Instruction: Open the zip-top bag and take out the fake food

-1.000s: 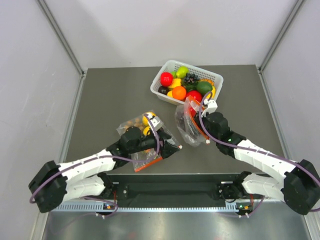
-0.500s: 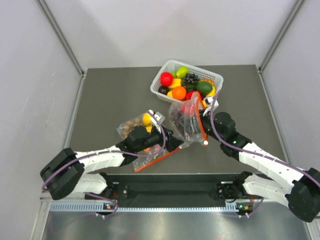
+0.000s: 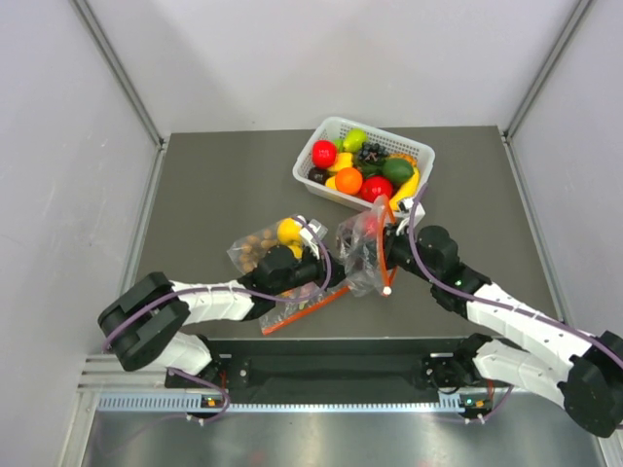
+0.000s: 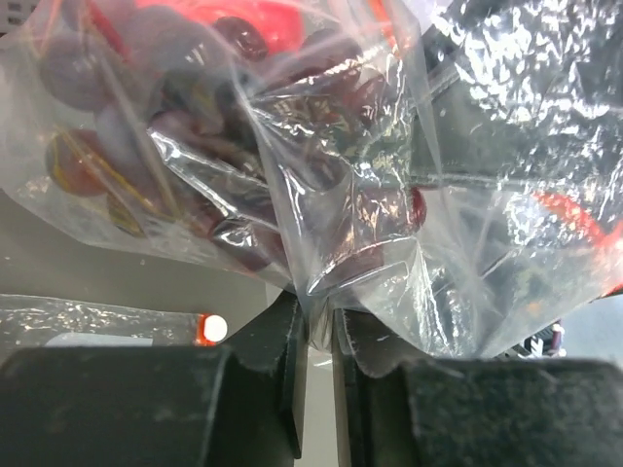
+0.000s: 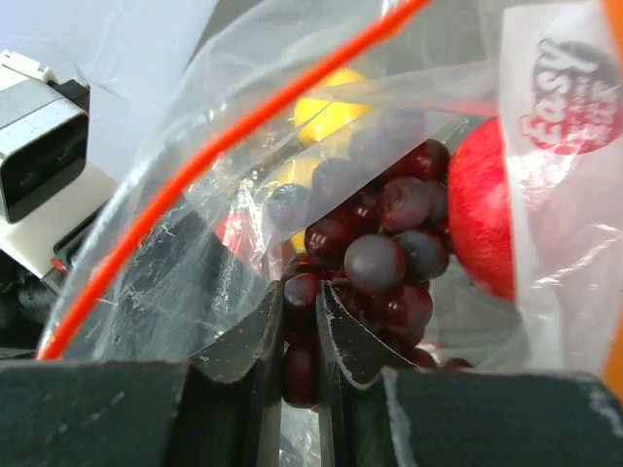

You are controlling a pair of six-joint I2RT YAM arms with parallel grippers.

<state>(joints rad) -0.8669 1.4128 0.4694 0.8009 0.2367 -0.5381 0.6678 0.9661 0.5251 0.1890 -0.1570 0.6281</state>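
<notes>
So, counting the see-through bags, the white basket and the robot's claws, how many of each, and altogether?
Clear crinkly plastic zip-top bags: 2, the pinched bag and the loose bag on the table
White plastic mesh basket: 1
Two-finger claws: 2, the left gripper shut on the pinched bag and the right gripper shut on the grapes inside it
Total: 5

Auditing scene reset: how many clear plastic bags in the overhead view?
2. The zip-top bag is pinched by left end effector, while right end effector grips the grapes inside; the second bag lies on the table to its left. Others could be hidden.
</notes>
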